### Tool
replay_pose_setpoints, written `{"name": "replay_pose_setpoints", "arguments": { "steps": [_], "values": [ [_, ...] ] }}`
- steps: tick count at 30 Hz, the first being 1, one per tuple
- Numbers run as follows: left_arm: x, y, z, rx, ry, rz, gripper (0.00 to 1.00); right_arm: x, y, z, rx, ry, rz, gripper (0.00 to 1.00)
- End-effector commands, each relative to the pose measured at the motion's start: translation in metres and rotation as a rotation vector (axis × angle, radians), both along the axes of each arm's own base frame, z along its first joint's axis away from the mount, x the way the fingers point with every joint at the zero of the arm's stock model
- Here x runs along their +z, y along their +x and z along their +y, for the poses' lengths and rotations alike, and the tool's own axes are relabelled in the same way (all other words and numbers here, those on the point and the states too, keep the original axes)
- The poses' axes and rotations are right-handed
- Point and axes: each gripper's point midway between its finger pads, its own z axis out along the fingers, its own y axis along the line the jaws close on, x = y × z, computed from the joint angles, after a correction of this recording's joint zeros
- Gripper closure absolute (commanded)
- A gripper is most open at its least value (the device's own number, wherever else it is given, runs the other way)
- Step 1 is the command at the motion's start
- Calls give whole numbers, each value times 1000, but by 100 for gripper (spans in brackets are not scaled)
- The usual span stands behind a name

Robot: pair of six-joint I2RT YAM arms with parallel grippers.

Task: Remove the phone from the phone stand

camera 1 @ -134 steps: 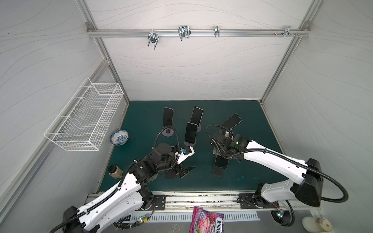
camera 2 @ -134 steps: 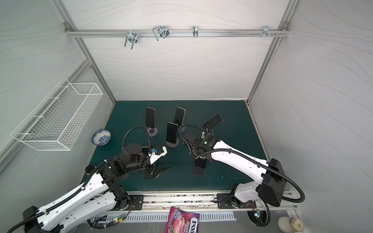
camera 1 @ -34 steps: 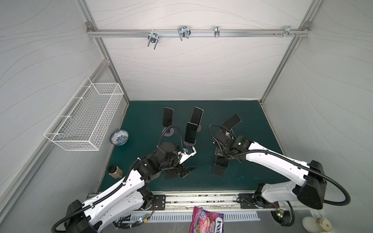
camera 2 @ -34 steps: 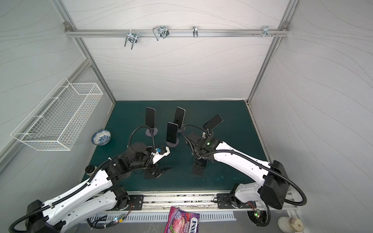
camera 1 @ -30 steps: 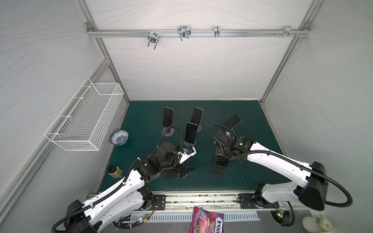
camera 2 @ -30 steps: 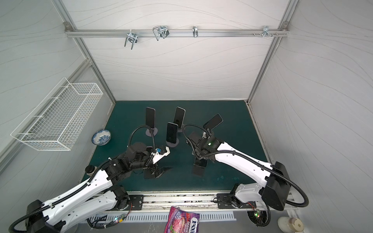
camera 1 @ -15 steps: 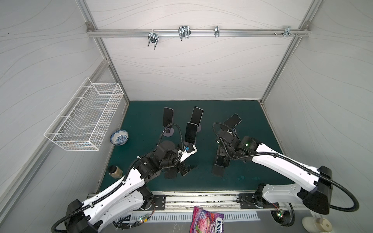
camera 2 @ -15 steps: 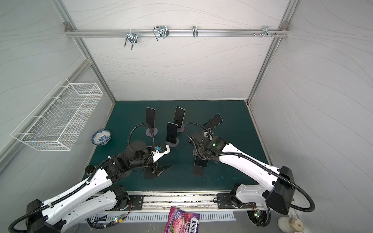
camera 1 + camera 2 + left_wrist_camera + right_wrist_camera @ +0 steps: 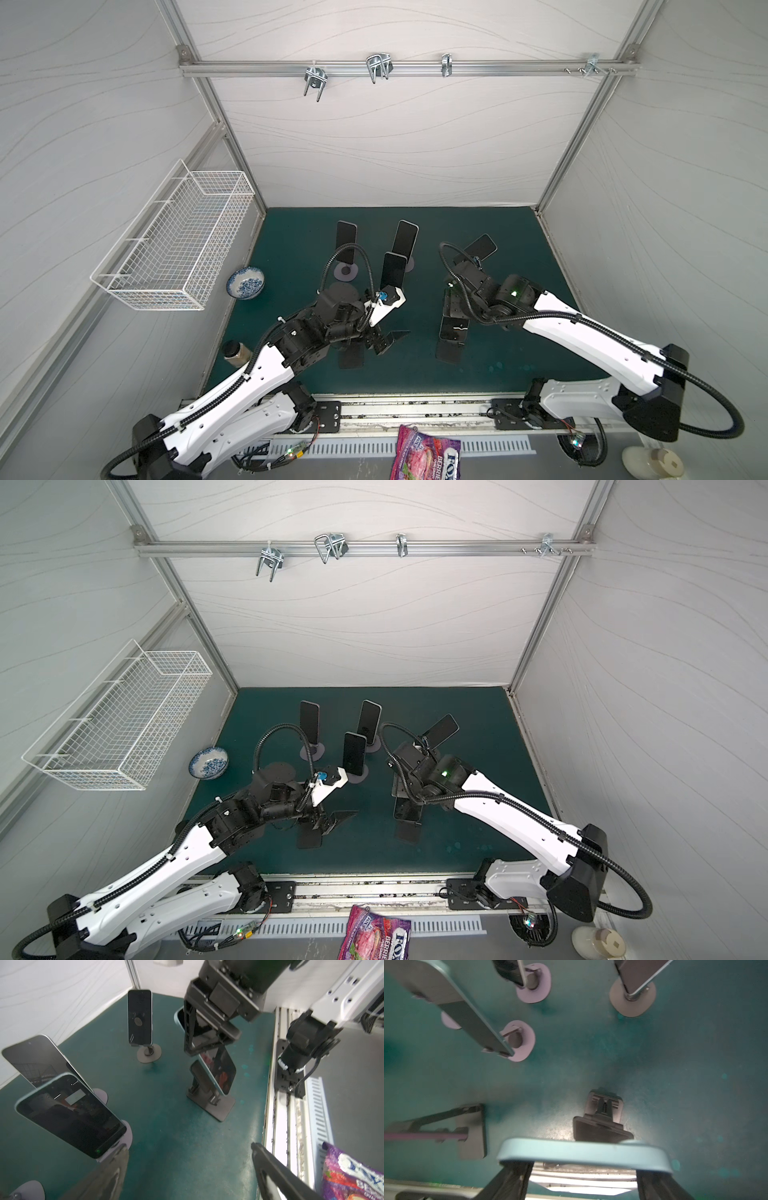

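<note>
The right gripper clamps the phone edgewise, seemingly just off the stand; left gripper gapes empty; set-down outstanding.

both top views are brightly and evenly lit by diffuse light off the white walls, and only faint, soft shadows are cast on the green surface. in the left wrist view the fingers of the left end effector are blurred, and the rail is blown out and bowed by the wide lens. the right wrist view is dimmer; the near phone is rendered out of focus.
</note>
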Motion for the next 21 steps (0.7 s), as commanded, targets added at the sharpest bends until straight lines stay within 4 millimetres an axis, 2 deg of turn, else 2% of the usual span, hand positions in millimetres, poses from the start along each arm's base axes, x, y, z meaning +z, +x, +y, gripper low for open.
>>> {"name": "replay_pose_setpoints", "arguments": {
  "steps": [1, 6, 9, 16, 21],
  "values": [
    [34, 6, -7, 20, -55, -30, 7, 16, 0, 7, 67, 29, 0, 43],
    [53, 9, -13, 39, -70, -41, 8, 21, -2, 9, 111, 93, 46, 42],
    [60, 10, -15, 57, -89, -30, 8, 21, -4, 0, 104, 121, 81, 43],
    [71, 10, -25, 74, -166, -2, 9, 27, -6, -34, 63, 134, 73, 43],
    [76, 18, -39, 90, -203, -10, 9, 26, -10, -55, 51, 119, 109, 42]
  ]
}}
